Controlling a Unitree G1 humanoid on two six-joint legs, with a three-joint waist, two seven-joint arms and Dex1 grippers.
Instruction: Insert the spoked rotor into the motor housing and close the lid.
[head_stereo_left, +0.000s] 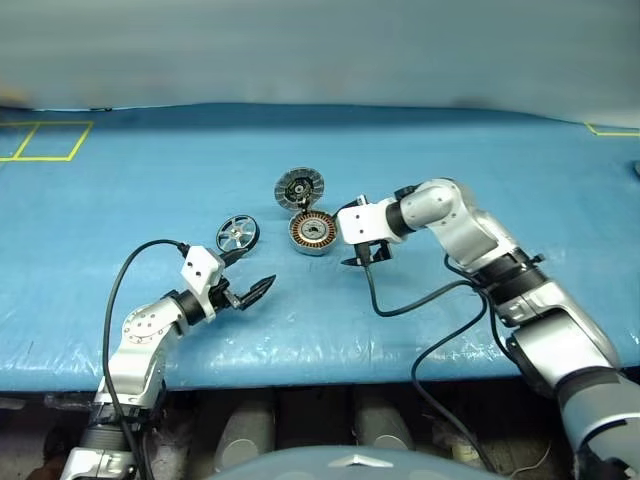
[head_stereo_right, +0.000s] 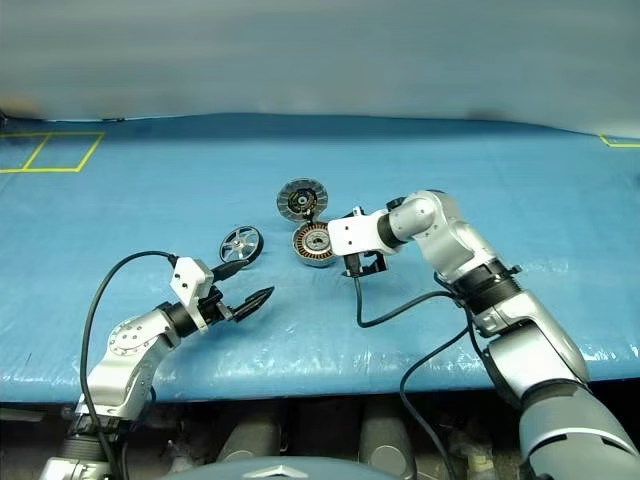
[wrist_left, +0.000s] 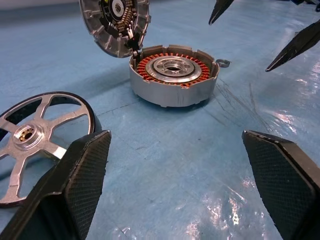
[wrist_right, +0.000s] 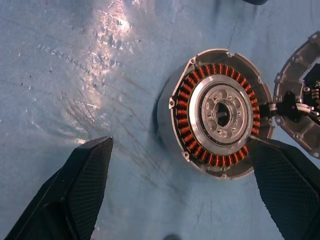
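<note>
L claw (head_stereo_left: 258, 291) sits low over the blue table (head_stereo_left: 120, 200), fingers wide apart, nothing between them. The spoked rotor (head_stereo_left: 237, 236) lies tilted on the table just beyond and a bit to the robot's left of that claw's tips, near but not touching as far as the head views show. In the L wrist view the rotor is off to one side of the finger line, not between the pads, so the claw prob. needs a small swing toward it before closing. L arm is clearly the nearer one to the rotor.

Next over: the motor housing (head_stereo_left: 312, 232), open side up, copper windings showing, metal hub in the centre. The lid (head_stereo_left: 299, 187) stands tilted up at the housing's far edge, ribbed side facing the robot, seemingly joined to the rim by a small hinge.

R claw (head_stereo_left: 366, 256) hangs just beside the housing on the robot's right, pointing down, fingers spread wide and empty; in its wrist view one pad overlaps the housing's rim, contact can't be told.

No brand, label or readable writing on any part.
</note>
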